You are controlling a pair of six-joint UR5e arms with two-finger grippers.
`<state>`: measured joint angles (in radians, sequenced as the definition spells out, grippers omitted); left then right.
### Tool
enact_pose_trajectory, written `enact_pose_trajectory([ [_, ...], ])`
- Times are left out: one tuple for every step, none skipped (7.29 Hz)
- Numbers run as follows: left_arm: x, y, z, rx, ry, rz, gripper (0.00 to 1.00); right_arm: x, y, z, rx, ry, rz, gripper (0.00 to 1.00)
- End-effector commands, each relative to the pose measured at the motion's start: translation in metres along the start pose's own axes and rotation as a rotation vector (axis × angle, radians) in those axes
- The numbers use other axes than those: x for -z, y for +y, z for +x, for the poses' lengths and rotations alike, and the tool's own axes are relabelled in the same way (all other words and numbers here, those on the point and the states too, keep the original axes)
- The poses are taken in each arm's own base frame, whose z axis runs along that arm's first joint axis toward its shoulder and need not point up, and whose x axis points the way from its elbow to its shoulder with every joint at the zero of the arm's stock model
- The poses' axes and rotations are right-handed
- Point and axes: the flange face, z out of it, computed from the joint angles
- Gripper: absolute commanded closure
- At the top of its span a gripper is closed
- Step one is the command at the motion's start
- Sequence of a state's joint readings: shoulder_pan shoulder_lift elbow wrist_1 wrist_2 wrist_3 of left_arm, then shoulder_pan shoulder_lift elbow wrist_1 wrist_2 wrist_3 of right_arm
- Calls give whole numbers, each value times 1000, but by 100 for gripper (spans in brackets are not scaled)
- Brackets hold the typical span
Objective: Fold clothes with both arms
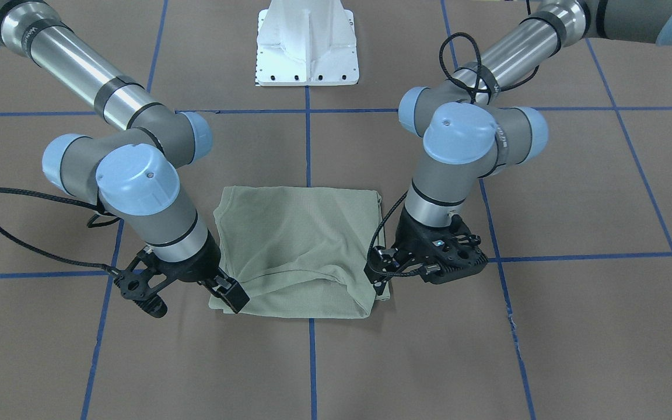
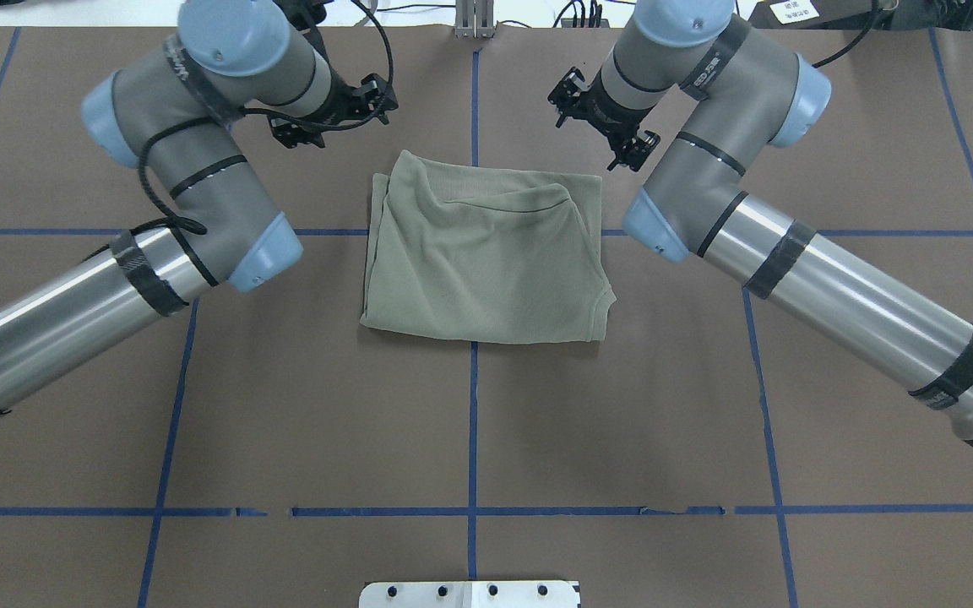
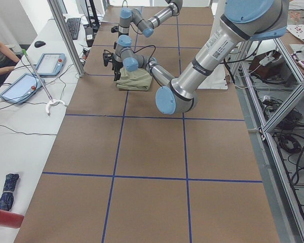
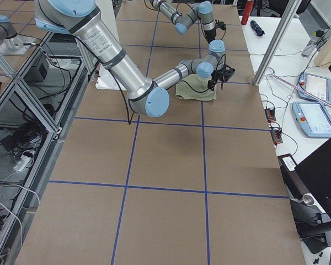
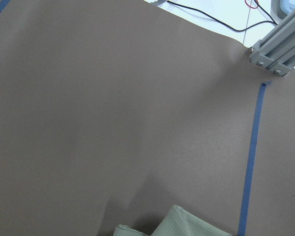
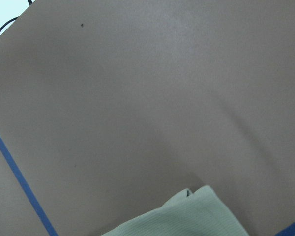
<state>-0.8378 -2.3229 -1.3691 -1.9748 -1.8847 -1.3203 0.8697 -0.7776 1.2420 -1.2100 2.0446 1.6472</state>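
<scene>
The sage-green shirt (image 1: 298, 245) lies folded into a flat rectangle on the brown table (image 2: 486, 422), and it also shows in the overhead view (image 2: 486, 253). My left gripper (image 1: 378, 279) hangs at the shirt's corner farthest from my base, on my left side. My right gripper (image 1: 232, 296) hangs at the opposite far corner. Both point down, well above the table. Their fingers are open, and they do not touch the cloth. Each wrist view shows only a shirt corner (image 5: 187, 223) (image 6: 187, 216) lying at its bottom edge, with no fingers in view. The hang tag is hidden.
The white pedestal base (image 1: 307, 46) stands behind the shirt. Blue tape lines (image 2: 473, 439) grid the table. A metal frame post (image 5: 278, 46) and cables stand past the far edge. Tablets (image 3: 23, 83) and an operator's desk lie beyond that edge.
</scene>
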Motion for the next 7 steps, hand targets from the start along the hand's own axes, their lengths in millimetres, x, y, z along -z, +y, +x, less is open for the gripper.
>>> enact_pose_trajectory([
  [52,-42,-92,-173,11,-5,0,48,-83,58,199,9,-27,0],
  [76,-51,-147,-259,2,-3,0,78,-132,112,299,43,-20,0],
  [100,-69,-196,-340,-18,12,0,106,-171,176,413,62,-17,0],
  [118,-86,-250,-427,-40,-1,0,127,-207,238,488,73,-28,0],
  [138,-102,-317,-580,-87,-4,0,146,-239,300,536,74,-37,0],
  [157,-112,-386,-695,-148,-9,0,162,-260,371,618,92,-35,0],
  [181,-117,-450,-743,-198,-14,0,170,-274,454,723,125,-50,0],
])
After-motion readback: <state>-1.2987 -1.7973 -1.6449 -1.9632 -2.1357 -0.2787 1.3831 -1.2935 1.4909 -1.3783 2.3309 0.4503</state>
